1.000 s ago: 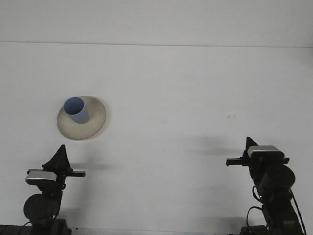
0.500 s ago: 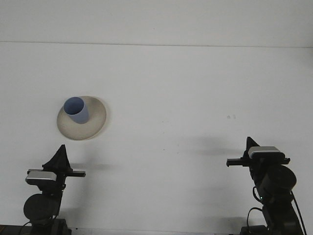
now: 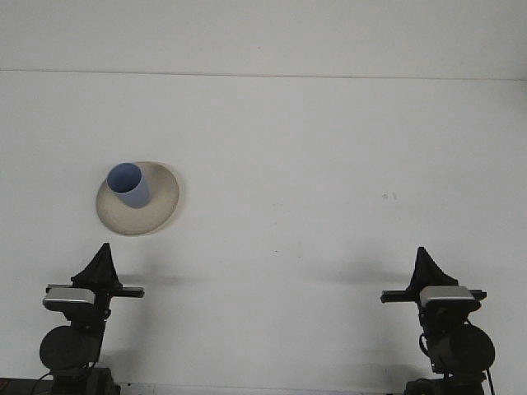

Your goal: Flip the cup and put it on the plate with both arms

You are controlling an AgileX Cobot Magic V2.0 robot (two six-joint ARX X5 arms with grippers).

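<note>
Front view: blue cup (image 3: 128, 184) upright, mouth up, on cream plate (image 3: 156, 210); each gripper's finger state impossible to tell.

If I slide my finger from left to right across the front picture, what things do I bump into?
Left tool → blue cup, standing on the cream plate → right tool.

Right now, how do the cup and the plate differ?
The cup is blue; the plate is cream. The cup is narrow and stands tall with its mouth up; the plate is wide and shallow. The cup stands on the plate, toward its far-left edge, while the plate lies on the table. Both are round and untouched by either arm.
</note>
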